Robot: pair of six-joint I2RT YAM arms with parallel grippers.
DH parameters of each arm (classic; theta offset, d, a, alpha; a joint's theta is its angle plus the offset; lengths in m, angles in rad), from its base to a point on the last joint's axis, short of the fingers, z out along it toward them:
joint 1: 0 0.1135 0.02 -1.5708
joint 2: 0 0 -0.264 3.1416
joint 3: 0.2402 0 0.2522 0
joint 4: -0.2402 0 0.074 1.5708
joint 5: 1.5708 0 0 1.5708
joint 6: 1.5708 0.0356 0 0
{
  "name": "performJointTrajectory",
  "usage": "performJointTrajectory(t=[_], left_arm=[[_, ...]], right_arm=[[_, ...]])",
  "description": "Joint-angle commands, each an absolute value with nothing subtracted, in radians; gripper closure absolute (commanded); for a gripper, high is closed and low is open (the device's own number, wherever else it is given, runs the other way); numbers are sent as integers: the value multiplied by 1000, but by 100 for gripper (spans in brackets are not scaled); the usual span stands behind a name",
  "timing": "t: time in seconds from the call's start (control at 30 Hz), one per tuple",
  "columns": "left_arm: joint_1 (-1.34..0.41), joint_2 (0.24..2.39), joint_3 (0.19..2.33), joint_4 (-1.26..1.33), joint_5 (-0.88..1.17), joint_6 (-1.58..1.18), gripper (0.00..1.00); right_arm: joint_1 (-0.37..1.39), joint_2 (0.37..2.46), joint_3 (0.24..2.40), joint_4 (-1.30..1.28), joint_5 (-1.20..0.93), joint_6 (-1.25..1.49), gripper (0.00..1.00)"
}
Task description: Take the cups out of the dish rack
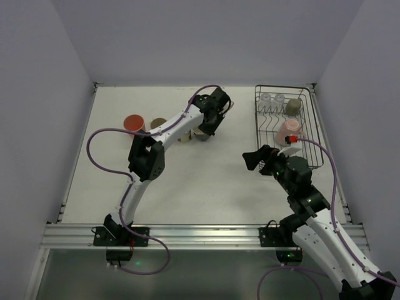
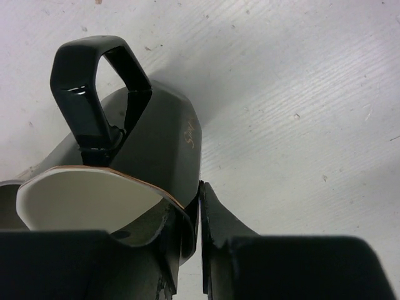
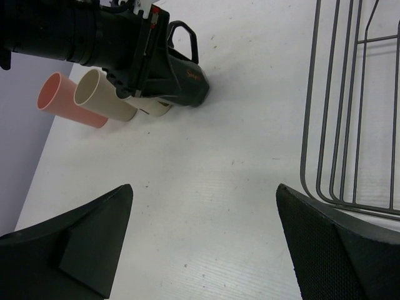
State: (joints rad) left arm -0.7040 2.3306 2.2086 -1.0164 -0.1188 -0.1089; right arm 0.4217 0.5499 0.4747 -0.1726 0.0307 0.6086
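Left wrist shows our left gripper (image 2: 197, 206) pinching the dark mug (image 2: 156, 140) by its rim; our right gripper (image 3: 203, 190) gapes wide just left of the rack (image 1: 275, 134).

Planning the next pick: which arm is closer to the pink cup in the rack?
Right. The right gripper hangs open beside the rack, close to the pink cup; the left gripper grips the black mug, much farther off.

Rack (image 1: 275, 147) sits far right on the table (image 1: 200, 187) with four cups (image 1: 289, 130) inside, two at its far end; left of it, a mug (image 3: 187, 84) and three more cups stand in a row.
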Motion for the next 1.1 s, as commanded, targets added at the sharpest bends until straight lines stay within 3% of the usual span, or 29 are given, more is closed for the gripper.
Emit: performJointTrajectory(t=[0.0, 0.2, 0.33, 0.53, 0.73, 0.93, 1.07], left_arm=[[-689, 2310, 2207, -1017, -137, -58, 79], [-690, 2287, 2183, -971, -135, -74, 58], [-689, 2261, 2183, -937, -129, -100, 33], [-690, 2165, 2157, -850, -135, -139, 9], [-695, 1914, 2010, -628, -126, -204, 1], [-719, 1521, 1645, -393, 32, -261, 0], [-741, 1235, 1273, -296, 121, -295, 0]], right_arm=[[423, 554, 505, -153, 8, 603, 1], [423, 552, 523, -161, 11, 606, 1], [423, 557, 540, -167, 17, 611, 1], [423, 569, 587, -195, 64, 607, 1], [423, 688, 653, -207, 208, 563, 1], [376, 852, 732, -207, 362, 517, 1], [246, 928, 775, -206, 368, 511, 1]])
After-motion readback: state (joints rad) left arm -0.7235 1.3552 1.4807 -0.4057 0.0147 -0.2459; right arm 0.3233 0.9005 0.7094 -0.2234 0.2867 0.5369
